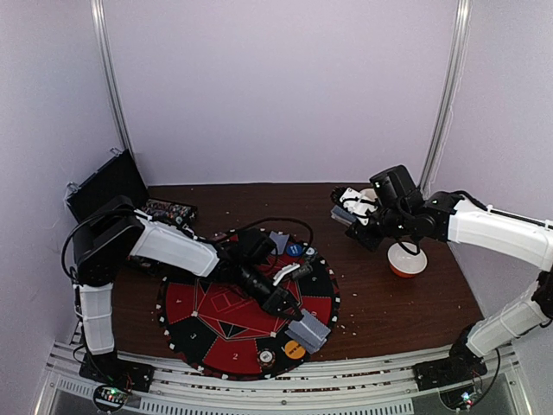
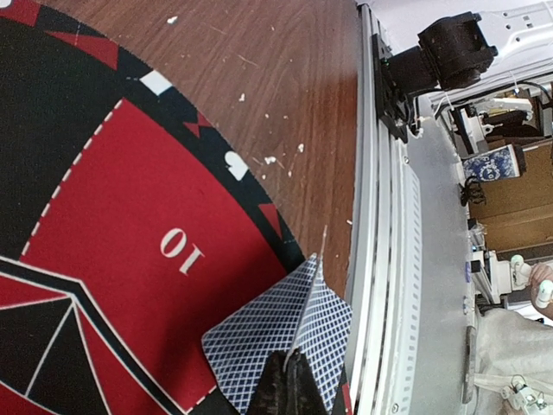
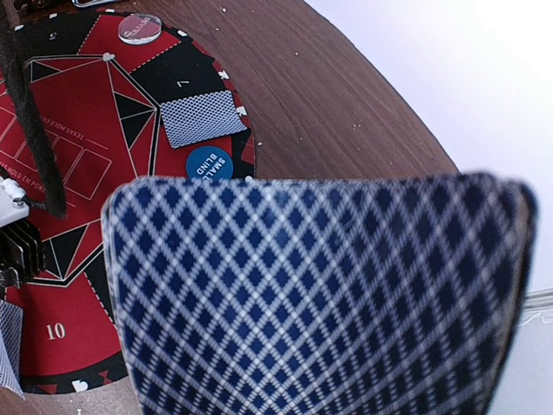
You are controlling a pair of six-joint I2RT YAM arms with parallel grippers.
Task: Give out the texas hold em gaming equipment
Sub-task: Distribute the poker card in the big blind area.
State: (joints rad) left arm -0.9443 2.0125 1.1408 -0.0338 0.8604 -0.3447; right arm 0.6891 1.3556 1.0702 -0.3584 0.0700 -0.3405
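You're mid-deal: the left gripper (image 1: 292, 311) is fully closed, pinching a pair of cards (image 2: 281, 341), backs up and splayed into a shallow tent. It holds them over the segment marked 10, at about 4 o'clock on the mat (image 1: 194, 324). The pair's outer corners overhang the mat's rim toward the table edge. Whether they already touch the felt is hard to judge from the wrist view.

Your next move is likely to set them down. Draw the pair in toward the mat's centre so they lie wholly inside the segment, flatten them, then open.

The right gripper (image 1: 352, 213) is clamped on the deck (image 3: 320, 294), held in the air off the mat toward 2 o'clock. A dealt card (image 3: 203, 119) and the blue chip (image 3: 207, 162) lie just beside each other on the mat near 1 o'clock.
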